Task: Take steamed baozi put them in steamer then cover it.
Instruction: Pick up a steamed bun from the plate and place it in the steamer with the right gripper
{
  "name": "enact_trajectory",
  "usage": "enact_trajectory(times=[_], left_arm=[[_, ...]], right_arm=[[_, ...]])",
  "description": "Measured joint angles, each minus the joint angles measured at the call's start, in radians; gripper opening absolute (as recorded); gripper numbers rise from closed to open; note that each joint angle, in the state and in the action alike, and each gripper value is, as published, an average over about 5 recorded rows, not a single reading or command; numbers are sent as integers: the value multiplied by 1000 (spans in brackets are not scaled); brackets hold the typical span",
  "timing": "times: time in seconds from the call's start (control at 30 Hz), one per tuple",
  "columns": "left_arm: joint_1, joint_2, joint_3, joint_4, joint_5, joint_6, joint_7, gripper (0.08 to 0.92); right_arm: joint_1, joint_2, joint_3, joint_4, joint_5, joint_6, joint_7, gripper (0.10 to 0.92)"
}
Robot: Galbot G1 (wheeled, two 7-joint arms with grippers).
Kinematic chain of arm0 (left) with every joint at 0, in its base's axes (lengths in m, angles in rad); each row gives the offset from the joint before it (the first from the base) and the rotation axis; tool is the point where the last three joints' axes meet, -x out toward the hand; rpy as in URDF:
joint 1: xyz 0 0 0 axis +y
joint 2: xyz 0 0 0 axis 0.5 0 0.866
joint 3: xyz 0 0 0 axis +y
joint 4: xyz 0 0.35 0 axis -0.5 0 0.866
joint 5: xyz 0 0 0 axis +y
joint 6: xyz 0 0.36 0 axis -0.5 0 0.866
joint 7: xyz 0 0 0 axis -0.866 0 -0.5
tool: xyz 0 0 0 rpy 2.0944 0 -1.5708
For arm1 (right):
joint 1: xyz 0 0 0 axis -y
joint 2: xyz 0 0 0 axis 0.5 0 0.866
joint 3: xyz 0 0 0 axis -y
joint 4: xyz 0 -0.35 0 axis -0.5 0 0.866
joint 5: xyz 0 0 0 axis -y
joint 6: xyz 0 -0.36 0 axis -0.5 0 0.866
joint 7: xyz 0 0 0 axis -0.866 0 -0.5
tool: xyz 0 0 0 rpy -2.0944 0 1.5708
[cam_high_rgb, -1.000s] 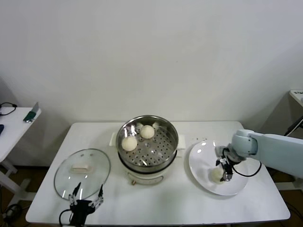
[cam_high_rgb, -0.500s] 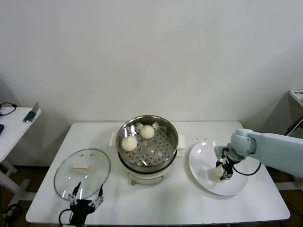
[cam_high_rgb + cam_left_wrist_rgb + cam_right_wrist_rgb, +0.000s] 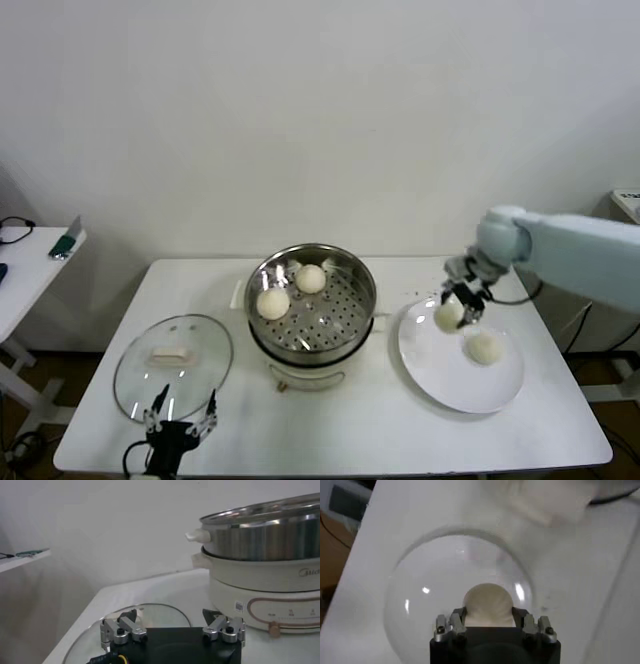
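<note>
My right gripper [image 3: 452, 303] is shut on a cream-white baozi [image 3: 448, 314] and holds it in the air over the left rim of the white plate [image 3: 440, 385]. In the right wrist view this baozi [image 3: 488, 604] fills the gap between the fingers of the right gripper [image 3: 488, 614]. Another baozi [image 3: 484, 347] lies on the plate. Two baozi [image 3: 273, 303] [image 3: 311, 278] sit in the steel steamer [image 3: 345, 300]. The glass cover [image 3: 173, 365] lies flat on the table, left of the steamer. My left gripper [image 3: 182, 420] rests open at the cover's near edge.
The steamer basket [image 3: 265, 532] stands on a white pot base [image 3: 260, 580] at mid-table. The left gripper [image 3: 170, 622] hovers low beside the cover [image 3: 150, 614]. A side table [image 3: 25, 260] with small items stands far left. The plate [image 3: 415, 600] lies below the held bun.
The right gripper closed on a baozi on the plate, then lifted it up and back toward the steamer side. A second baozi on the plate has come into view. The left arm stayed still.
</note>
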Motion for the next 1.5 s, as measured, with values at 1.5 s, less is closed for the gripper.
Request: enact_trajectory(times=[1.5], left_arm=[[34,1,-32,-27,-13,-10,-2,823]], right_arm=[[-84,581,68,28,-232,297,-9,779]])
